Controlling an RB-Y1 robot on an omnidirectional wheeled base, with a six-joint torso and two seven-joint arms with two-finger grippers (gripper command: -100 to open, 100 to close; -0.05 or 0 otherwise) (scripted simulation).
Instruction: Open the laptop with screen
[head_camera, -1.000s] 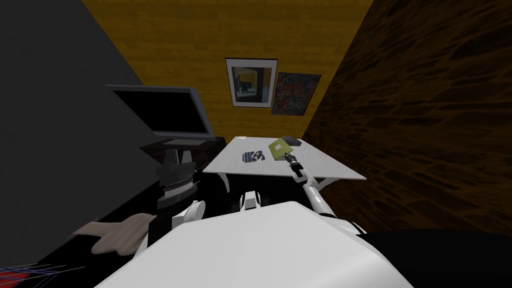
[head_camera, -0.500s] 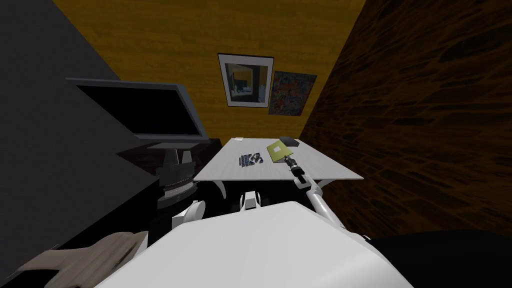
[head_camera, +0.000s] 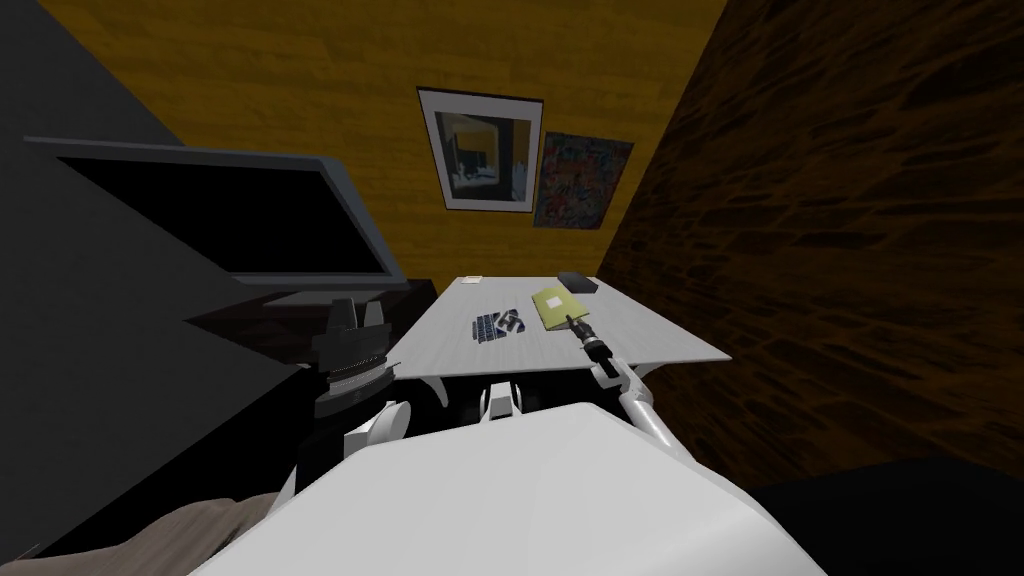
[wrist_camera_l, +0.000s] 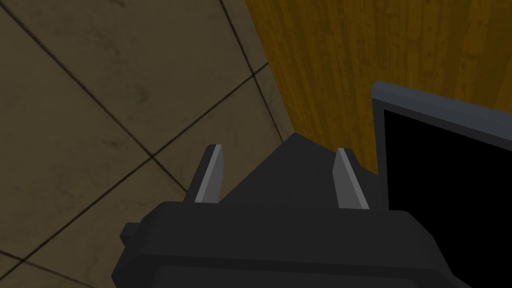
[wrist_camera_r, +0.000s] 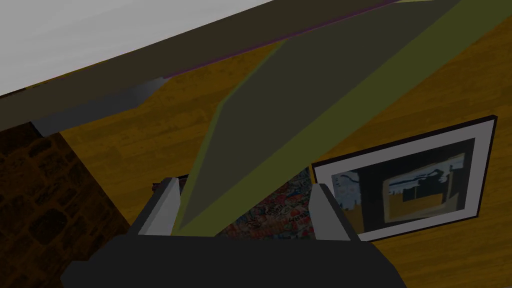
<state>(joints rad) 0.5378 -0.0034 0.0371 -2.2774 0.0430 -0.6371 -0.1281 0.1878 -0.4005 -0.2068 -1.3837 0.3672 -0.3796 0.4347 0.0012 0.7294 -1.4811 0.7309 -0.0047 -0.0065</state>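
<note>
Olive laptop lid (wrist_camera_r: 280, 115) sits between spread right fingers (wrist_camera_r: 161, 207) (arm outstretched, nothing clamped); left fingers (wrist_camera_l: 210, 172) also spread.

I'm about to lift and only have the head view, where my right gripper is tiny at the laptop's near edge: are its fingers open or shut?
Observer: Open. The right wrist view shows the right gripper with its fingers apart and a corner of the olive laptop between them, close to one finger; whether it touches I cannot tell.
Operator: Is the lid up at all?
Observer: The olive panel slants away from a second olive band, so it looks partly raised.
Operator: And my other arm?
Observer: The left gripper is open, holding nothing, near the monitor.
</note>
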